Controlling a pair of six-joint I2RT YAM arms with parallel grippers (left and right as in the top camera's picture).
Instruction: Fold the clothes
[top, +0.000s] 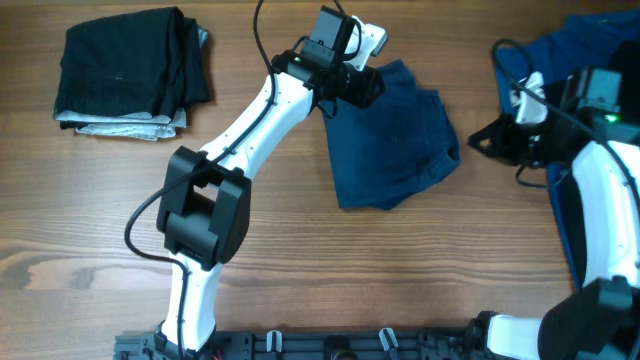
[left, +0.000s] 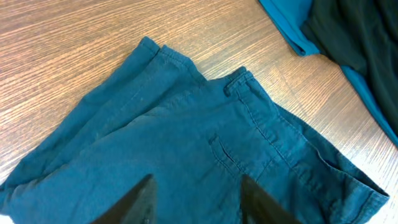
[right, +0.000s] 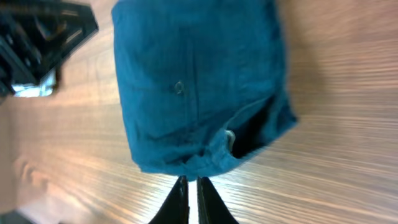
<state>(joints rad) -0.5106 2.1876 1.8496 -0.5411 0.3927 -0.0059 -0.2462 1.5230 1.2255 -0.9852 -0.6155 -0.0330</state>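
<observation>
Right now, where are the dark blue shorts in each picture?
Overhead: the shorts lie right of centre.
Left wrist: the shorts fill most of the picture.
Right wrist: the shorts sit top middle.
Shared landmark: the wooden table under them.

folded stack (top: 130, 75) far left, shorts (top: 395, 140) in the middle, loose pile (top: 560, 50) far right

A pair of dark navy-blue fabric shorts (top: 400, 140) is plain, its stitching the same blue. A folded black cloth garment (top: 125, 65) shows a light grey fabric layer (top: 125, 127) at its edge. A brighter blue soft garment (top: 560, 50) carries dark cloth (left: 354, 37), probably black. The wooden table (top: 400, 270) is mid-brown with streaky grain. The left robot arm (top: 250, 130) and right robot arm (top: 610, 200) are white with black joints.
</observation>
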